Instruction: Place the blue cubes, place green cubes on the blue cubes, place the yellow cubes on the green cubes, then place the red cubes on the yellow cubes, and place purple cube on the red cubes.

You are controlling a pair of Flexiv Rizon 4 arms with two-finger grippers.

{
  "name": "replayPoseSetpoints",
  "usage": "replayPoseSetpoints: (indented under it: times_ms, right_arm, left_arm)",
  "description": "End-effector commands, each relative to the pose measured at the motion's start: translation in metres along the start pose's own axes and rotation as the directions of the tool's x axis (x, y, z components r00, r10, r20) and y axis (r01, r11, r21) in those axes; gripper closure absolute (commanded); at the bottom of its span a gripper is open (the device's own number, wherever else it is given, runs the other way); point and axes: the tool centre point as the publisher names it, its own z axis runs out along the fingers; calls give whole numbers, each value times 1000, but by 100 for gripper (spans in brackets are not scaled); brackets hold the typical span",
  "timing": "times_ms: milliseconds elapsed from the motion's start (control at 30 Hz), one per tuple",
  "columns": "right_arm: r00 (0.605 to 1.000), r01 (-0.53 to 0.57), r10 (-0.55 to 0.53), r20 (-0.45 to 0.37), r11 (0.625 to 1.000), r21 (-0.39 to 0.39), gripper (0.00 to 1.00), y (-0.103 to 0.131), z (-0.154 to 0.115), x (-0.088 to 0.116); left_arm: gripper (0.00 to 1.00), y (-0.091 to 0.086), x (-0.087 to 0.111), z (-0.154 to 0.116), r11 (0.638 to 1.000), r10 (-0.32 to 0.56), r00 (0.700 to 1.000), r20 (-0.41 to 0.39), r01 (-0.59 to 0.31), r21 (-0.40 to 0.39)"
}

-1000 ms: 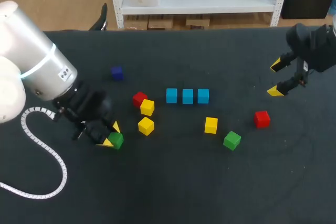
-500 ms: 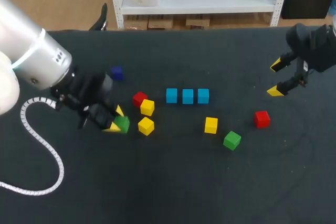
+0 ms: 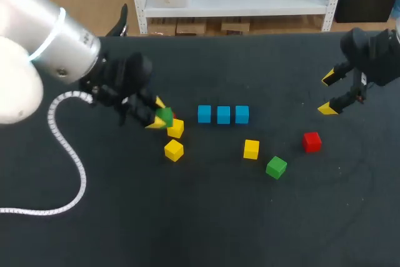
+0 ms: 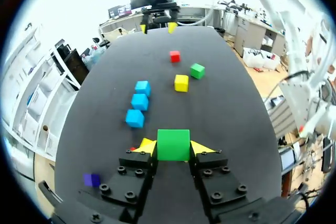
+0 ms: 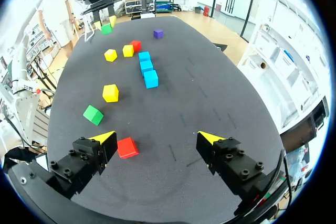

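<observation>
Purple cube [image 4: 91, 180] shows beside the left hand [image 4: 174, 147], hidden overhead

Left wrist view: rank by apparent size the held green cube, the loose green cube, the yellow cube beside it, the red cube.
1. The held green cube, largest only through nearness to the camera.
2. The yellow cube and the loose green cube look alike; no ranking.
3. The red cube, smallest, farthest away.
</observation>
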Motion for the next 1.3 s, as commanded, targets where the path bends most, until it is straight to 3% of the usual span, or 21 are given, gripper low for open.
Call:
replayPoseSetpoints:
  times_ms: [33, 533, 867, 1300]
  right_arm:
    - [1000, 1, -1, 2, 1000, -1, 0, 0, 0, 0]
    - [1000, 1, -1, 2, 1000, -1, 0, 0, 0, 0]
    - [1000, 1, -1, 2, 1000, -1, 0, 0, 0, 0]
    - [1000, 1, -1, 2, 1000, -1, 0, 0, 0, 0]
  left_arm:
    - [100, 21, -12, 26, 1000, -11, 1000, -3, 11, 5]
    - [100, 55, -39, 69, 999, 14, 999, -30, -13, 35]
    - [100, 72, -44, 93, 999, 19, 999, -28, -17, 39]
    - [100, 86, -40, 104, 997, 45, 996, -80, -40, 60]
